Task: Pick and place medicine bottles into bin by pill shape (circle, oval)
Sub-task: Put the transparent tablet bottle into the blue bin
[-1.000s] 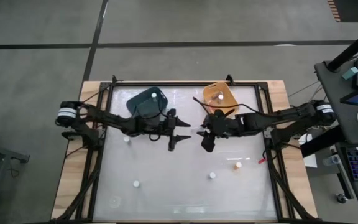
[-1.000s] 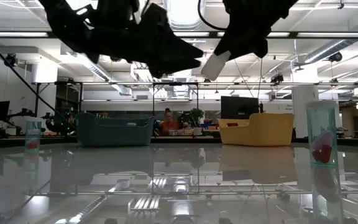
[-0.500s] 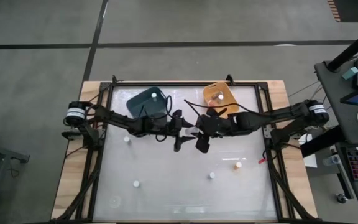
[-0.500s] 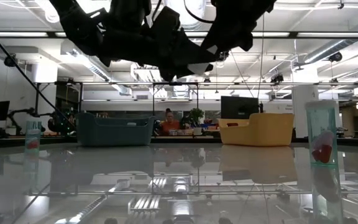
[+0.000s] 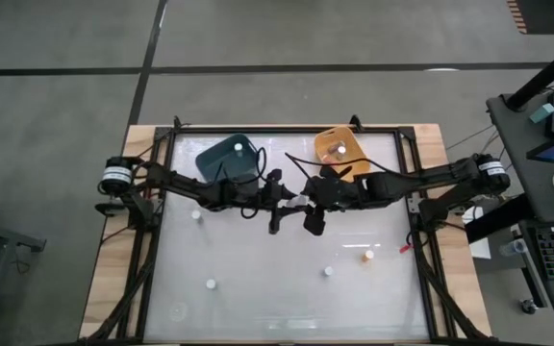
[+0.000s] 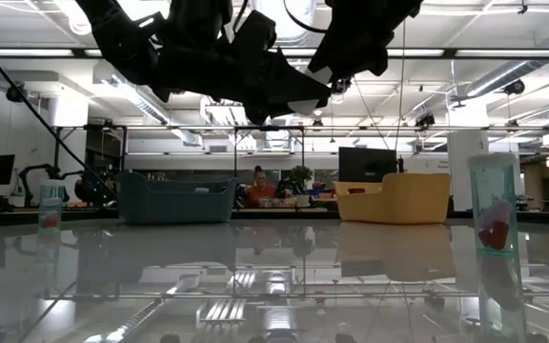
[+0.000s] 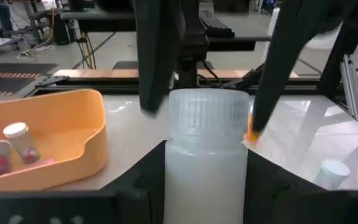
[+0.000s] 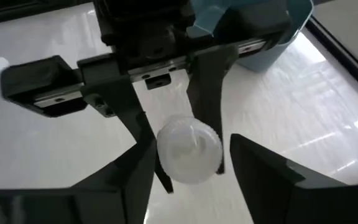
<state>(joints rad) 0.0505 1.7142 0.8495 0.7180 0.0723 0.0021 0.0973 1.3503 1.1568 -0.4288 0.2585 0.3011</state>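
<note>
A white medicine bottle with a ribbed white cap hangs above the table's middle, between my two grippers. My left gripper reaches in from the table's left and is shut on the bottle. My right gripper comes from the right and is open, with its fingers on either side of the cap. Other medicine bottles stand upright on the table. An orange-tinted one stands among them. My left gripper pinches the bottle's body, below the cap, between its two fingers. The fingers come about level from the table's left. The bottle is clear of the table, and its cap points toward my right gripper.
A dark teal bin stands at the far left. An orange bin at the far right holds two bottles. A small red scrap lies near the right edge. The near half of the table carries only scattered bottles.
My left gripper has moved toward the table's right, up to the bottle, and its fingers have closed on the bottle's body. My right gripper has brought the bottle a little toward the left and upward. The bottle has stayed clear of the table.
</note>
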